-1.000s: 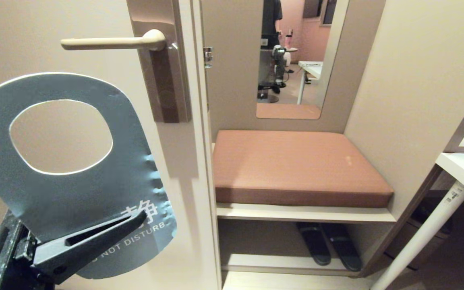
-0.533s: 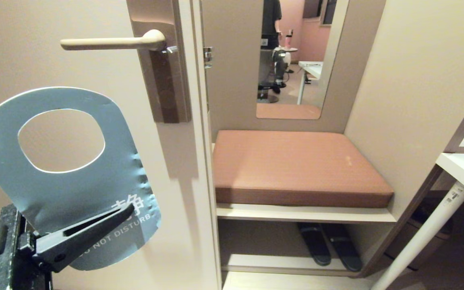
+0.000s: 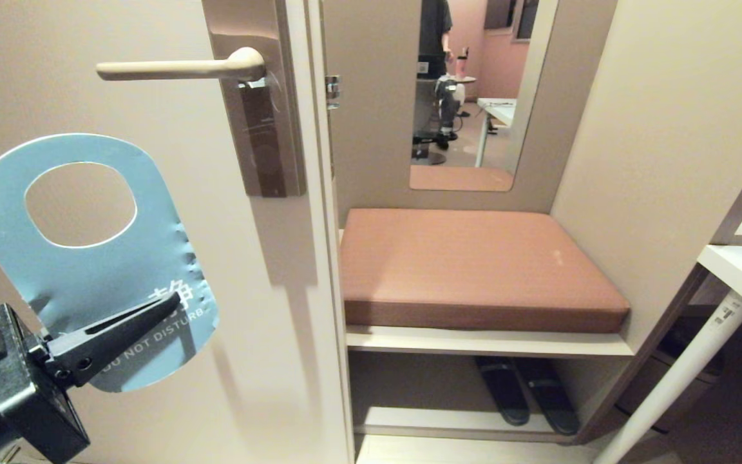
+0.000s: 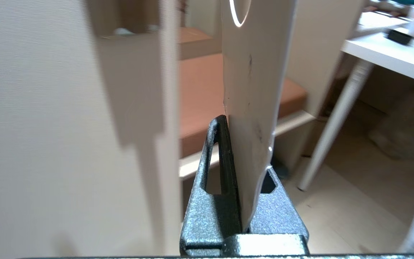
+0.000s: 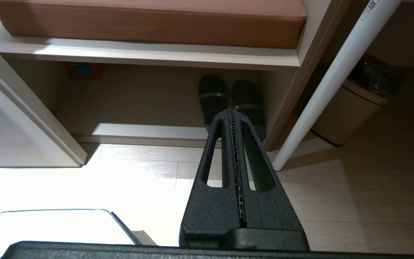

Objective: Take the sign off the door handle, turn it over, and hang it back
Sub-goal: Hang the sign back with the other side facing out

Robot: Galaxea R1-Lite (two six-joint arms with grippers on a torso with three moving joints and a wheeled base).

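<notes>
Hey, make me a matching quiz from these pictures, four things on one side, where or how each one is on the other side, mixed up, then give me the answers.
Things:
1. sign
2. door handle
3. slippers
4. right gripper

States:
A. bare, nothing hanging on it
B. shut on nothing, pointing toward the floor
C. side by side on the low shelf under the brown cushion
D. clamped by its lower end in the left gripper, blue side to the head camera

Pairs: 1-D, 2-A, 3-C, 4-B
</notes>
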